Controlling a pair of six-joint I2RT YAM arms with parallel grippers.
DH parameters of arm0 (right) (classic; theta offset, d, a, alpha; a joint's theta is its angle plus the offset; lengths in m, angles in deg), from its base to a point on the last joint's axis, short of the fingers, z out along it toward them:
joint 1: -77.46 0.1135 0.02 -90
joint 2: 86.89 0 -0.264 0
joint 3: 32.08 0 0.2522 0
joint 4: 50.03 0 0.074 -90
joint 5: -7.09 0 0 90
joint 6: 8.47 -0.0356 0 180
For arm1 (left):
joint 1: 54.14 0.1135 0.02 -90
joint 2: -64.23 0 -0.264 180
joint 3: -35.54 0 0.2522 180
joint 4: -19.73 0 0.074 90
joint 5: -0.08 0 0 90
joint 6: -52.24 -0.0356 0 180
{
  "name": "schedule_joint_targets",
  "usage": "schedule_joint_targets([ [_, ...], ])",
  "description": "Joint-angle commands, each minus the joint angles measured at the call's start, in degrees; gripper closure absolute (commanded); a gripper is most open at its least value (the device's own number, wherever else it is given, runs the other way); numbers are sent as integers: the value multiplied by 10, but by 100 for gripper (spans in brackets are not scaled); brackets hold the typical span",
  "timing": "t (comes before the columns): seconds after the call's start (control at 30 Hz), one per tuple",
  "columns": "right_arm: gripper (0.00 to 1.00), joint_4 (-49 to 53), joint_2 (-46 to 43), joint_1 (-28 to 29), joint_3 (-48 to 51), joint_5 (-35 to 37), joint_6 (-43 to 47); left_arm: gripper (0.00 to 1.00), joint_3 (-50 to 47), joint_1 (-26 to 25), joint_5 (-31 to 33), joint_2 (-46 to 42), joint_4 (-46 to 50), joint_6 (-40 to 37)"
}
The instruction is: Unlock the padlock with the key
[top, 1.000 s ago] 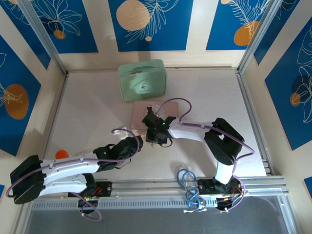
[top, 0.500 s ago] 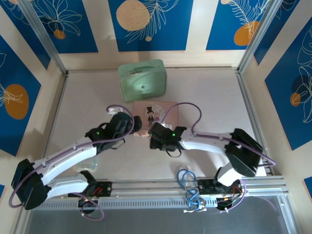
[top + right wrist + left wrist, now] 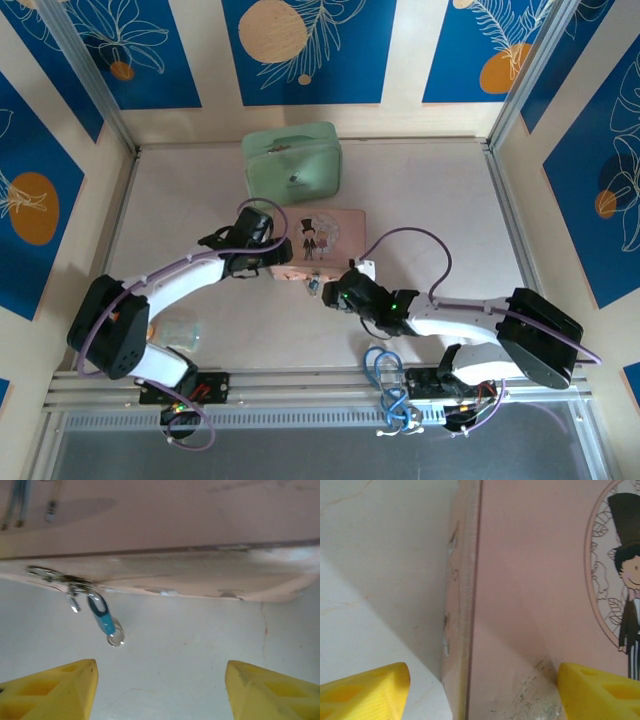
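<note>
Reaching for the padlock: by my reading this is the step in hand, with the lock not yet touched.
Padlock: the padlock point(image 3: 102, 617) is a small blue body dangling from the latch point(image 3: 67, 582) on the near side of the pink box point(image 3: 200, 575). It hangs tilted just above the surface point(image 3: 200, 645).
Key: I cannot pick it out with certainty. A silvery round piece point(image 3: 115, 639) sits at the lower end of the blue body, and whether it is the key's head or part of the lock I cannot tell.
Right hand: the right hand point(image 3: 160, 680) is spread wide and empty, low over the surface and facing the box. The padlock lies ahead of it and off toward one finger rather than centred.
Left hand: the left hand point(image 3: 482, 680) is also open, its fingers straddling the box's side edge and not visibly pressing on it.
Doing it well: shift the right hand sideways until the blue body sits midway between the fingers, then close gently. Let the left hand pinch the box edge so the box cannot slide.
Risk: the lock swings freely, so a finger brushing it first would probably knock it aside.
</note>
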Motion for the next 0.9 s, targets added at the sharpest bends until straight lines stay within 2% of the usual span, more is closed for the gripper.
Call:
schedule_joint_targets([
  [0.0,32,-28,27,46,-38,82,4,27,6,9,-38,16,-21,-8],
  [0.03,33,-30,36,51,-41,88,4,28,3,9,-40,15,-25,-6],
  [0.1,37,-115,48,49,-11,69,23,29,-8,9,-42,10,-34,0],
  [0.13,41,-174,55,34,10,29,33,30,-12,9,-42,6,-37,3],
  [0.2,48,-213,70,-6,24,-35,23,31,-17,10,-44,3,-43,7],
  [0.53,46,-188,116,-25,1,-48,11,37,-42,10,-48,-3,-57,24],
  [0.7,50,-226,145,-22,-18,-88,55,38,-61,11,-45,-15,-63,29],
  [0.87,56,-208,178,-20,-49,-80,55,39,-75,12,-49,-18,-69,34],
])
